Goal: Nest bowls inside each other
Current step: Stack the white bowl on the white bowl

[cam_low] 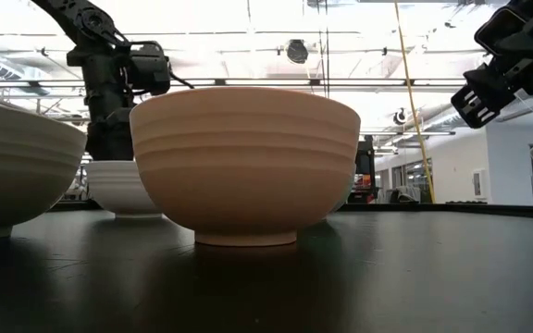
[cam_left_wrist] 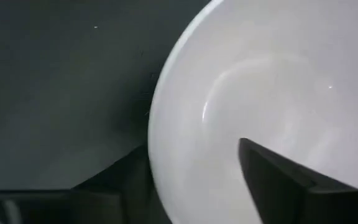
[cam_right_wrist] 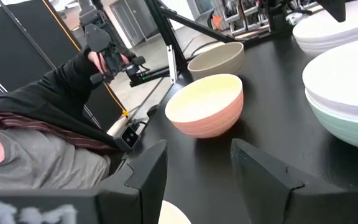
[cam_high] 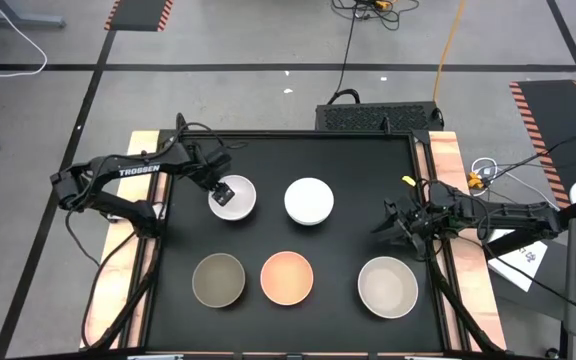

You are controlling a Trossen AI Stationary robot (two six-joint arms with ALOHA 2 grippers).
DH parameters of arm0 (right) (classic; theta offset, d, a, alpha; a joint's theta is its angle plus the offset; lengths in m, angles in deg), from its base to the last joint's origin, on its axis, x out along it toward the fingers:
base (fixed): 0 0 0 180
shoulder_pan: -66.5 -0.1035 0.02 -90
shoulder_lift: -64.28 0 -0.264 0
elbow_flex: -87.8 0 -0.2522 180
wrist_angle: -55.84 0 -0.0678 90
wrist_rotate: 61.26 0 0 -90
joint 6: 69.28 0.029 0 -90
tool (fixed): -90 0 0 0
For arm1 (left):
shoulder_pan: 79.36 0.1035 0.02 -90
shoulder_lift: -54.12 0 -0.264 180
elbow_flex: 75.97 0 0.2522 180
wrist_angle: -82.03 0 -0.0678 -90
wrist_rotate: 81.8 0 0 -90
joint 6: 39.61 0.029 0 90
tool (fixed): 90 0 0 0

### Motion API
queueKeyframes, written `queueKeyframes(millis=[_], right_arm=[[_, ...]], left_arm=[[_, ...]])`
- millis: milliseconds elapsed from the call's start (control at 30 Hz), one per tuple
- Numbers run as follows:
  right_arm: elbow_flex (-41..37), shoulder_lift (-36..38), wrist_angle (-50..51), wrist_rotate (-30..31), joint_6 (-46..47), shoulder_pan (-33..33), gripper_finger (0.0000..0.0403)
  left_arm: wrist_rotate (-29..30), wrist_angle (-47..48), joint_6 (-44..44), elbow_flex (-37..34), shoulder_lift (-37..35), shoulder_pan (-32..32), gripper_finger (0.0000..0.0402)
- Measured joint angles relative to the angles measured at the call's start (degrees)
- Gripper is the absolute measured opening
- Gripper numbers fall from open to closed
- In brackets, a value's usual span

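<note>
1. Left gripper (cam_high: 222,192) is sitting at the near-left rim of the left white bowl (cam_high: 234,198), back row; in the left wrist view one finger (cam_left_wrist: 278,180) is inside the bowl and the other outside, so the jaws are straddling the rim (cam_left_wrist: 157,124), whether they are pinching it yet I cannot tell.
2. Right gripper (cam_high: 393,226) is hovering above the mat by the right edge, jaws parted, holding nothing.
3. Second white bowl (cam_high: 309,201) is sitting just right of the first, apart from it; right wrist view is showing white nested in a mint green bowl (cam_right_wrist: 347,127).
4. Front row, left to right: olive-grey bowl (cam_high: 218,279), peach-orange bowl (cam_high: 287,277), beige bowl (cam_high: 387,286), all upright, none touching.
5. Black mat (cam_high: 178,240) is leaving open room along its left side and in the back right corner.
6. Beige bowl is sitting closest to the mat's right edge, near front.
7. A person (cam_right_wrist: 36,143) is showing beyond the table in the right wrist view.
</note>
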Motion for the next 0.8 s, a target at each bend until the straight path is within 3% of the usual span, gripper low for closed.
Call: queueKeyframes(millis=[267,500,800], right_arm=[[0.0,0.0,0.1,0.0,-0.1,0.0,0.0169],[0.0,0.0,0.2,0.0,-0.5,0.0,0.0169],[0.0,0.0,0.4,0.0,-0.7,0.0,0.0169]], left_arm=[[-0.1,-1.2,2.7,0.0,0.0,-0.3,0.0018],[-4.6,-2.0,4.7,0.0,0.0,-0.6,0.0007],[-2.3,-4.8,5.3,4.3,0.0,-2.4,0.0004]])
